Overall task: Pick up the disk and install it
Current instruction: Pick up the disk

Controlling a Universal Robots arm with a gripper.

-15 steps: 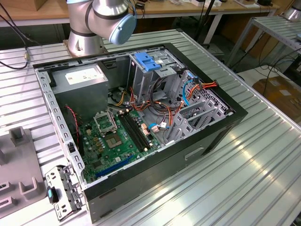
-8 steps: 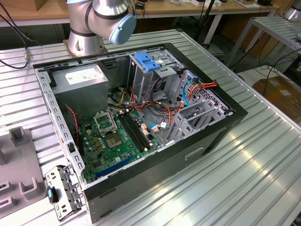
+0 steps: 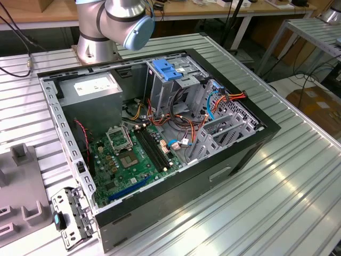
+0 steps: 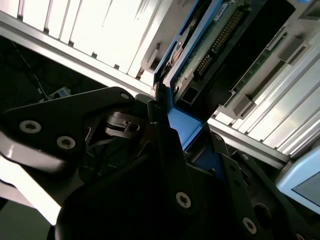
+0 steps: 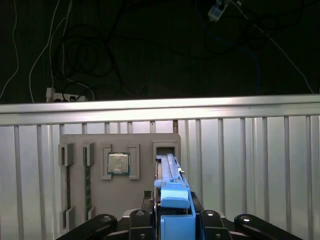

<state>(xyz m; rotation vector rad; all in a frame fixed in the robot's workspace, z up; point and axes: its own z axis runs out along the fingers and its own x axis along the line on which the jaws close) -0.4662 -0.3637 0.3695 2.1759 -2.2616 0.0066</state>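
There was one computer case (image 3: pixel 234 154), holding one motherboard (image 3: pixel 130 154), one grey power box (image 3: pixel 96 93) and one blue latch (image 3: pixel 167 70). One robot arm (image 3: pixel 114 24), one gripper (image 5: pixel 172 222) and one disk (image 5: pixel 169 167) were counted. One grey tray (image 5: pixel 120 200) carried one processor chip (image 5: pixel 118 163). One loose metal bracket (image 3: pixel 69 216) lay outside.

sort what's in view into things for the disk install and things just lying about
For the job: disk, clamped by the gripper and held up above the grey holder; open computer case.
Just lying about: processor chip and memory stick in the holder; power supply; motherboard.
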